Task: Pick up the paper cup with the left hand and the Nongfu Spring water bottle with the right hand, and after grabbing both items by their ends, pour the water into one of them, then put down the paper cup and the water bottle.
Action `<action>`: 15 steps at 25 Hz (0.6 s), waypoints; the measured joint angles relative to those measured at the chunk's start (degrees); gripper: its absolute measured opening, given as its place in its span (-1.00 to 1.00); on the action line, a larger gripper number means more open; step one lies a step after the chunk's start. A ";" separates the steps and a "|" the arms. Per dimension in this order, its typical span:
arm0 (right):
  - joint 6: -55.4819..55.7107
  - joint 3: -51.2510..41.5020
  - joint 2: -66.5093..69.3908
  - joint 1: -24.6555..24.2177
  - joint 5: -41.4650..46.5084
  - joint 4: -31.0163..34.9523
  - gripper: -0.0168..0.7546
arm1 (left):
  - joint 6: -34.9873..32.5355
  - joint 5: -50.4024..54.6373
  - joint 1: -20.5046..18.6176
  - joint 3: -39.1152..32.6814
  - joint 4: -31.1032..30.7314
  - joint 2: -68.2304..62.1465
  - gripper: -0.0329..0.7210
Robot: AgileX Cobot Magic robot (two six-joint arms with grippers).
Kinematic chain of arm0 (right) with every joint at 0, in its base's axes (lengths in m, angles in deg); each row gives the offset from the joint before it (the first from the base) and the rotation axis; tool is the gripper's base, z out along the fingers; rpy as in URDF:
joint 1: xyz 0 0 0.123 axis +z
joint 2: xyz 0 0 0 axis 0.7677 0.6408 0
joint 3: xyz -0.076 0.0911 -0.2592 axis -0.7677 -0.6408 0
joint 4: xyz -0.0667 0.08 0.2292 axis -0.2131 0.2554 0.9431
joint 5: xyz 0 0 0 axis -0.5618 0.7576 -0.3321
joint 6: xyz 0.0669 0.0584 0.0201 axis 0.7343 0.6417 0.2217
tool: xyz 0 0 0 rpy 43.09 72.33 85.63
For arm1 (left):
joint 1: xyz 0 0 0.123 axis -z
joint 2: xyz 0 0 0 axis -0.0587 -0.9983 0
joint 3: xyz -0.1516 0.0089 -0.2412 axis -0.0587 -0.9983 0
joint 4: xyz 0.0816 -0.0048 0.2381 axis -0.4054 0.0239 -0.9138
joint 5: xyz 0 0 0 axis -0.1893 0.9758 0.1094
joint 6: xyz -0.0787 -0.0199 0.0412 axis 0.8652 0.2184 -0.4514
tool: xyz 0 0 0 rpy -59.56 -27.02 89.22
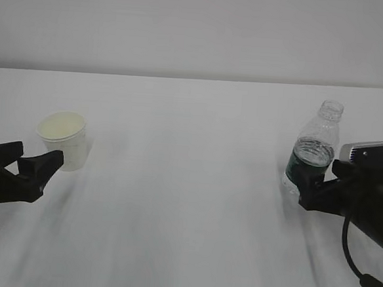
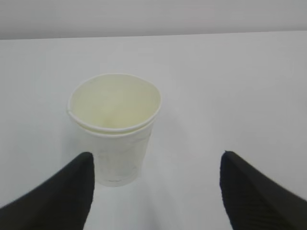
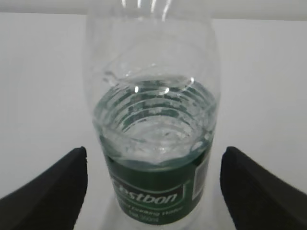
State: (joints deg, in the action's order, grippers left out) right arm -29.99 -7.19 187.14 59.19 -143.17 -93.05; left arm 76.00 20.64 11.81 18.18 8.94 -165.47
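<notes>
The paper cup looks matt, white outside and cream inside; the water bottle is clear, glossy ribbed plastic with a smooth dark green label; the table is smooth matt white.

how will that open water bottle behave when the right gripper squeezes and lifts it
The water bottle has thin ribbed clear walls, so it will probably flex under a squeeze. It has no cap and holds water, so a hard pinch or tilt may spill some. It is tall and narrow, so a nudge from the right gripper could tip it.
</notes>
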 joint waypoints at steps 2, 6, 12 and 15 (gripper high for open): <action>0.00 0.96 1.67 0.00 0.00 0.00 0.75 | 0.00 0.00 0.00 0.00 0.00 0.00 0.65; 1.57 2.42 4.07 0.00 0.00 -0.48 0.75 | 0.00 0.00 0.00 0.00 0.00 0.00 0.65; 3.25 4.35 5.85 0.00 0.00 -0.59 0.75 | 0.00 0.00 0.00 0.00 0.00 0.00 0.65; 3.28 5.64 6.72 0.00 -0.08 -0.59 0.75 | 0.00 0.00 0.00 0.03 0.00 0.00 0.65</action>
State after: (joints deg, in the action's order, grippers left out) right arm -26.70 -1.56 193.86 59.19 -143.25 -93.65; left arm 76.00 20.64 11.81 18.22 8.94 -165.47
